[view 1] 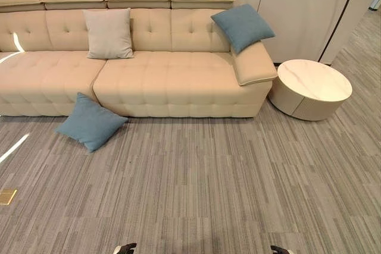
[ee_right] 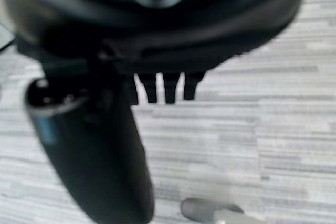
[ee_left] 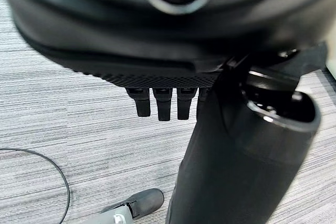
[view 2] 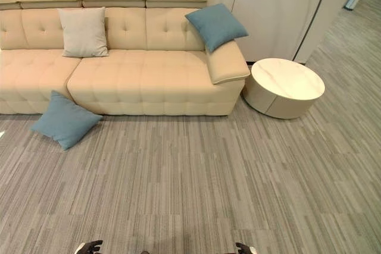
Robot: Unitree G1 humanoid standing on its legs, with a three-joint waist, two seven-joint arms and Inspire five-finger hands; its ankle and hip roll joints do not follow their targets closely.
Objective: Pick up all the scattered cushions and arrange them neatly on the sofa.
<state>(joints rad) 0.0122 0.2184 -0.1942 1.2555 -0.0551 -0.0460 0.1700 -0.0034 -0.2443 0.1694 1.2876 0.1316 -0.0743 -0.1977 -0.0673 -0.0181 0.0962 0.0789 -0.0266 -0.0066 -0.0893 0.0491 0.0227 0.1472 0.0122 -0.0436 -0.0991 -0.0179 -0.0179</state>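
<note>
A blue cushion (view 1: pixel 90 122) lies on the grey carpet and leans against the front of the beige sofa (view 1: pixel 172 84), near its left half. On the seat a beige cushion (view 1: pixel 108 34) stands upright against the backrest. A second blue cushion (view 1: pixel 242 26) is propped at a tilt on the sofa's right armrest. My left hand (view 1: pixel 125 248) and right hand (view 1: pixel 280 249) hang low at the near edge, far from the sofa. In the wrist views the left hand (ee_left: pixel 157 35) and the right hand (ee_right: pixel 157 24) have straight fingers (ee_left: pixel 164 106) with nothing in them.
A round white side table (view 1: pixel 311 87) stands on the floor by the sofa's right end. White wall panels (view 1: pixel 303 10) rise behind it. A brass floor socket (view 1: pixel 7 196) sits at the near left. Wide grey carpet (view 1: pixel 202 182) lies between me and the sofa.
</note>
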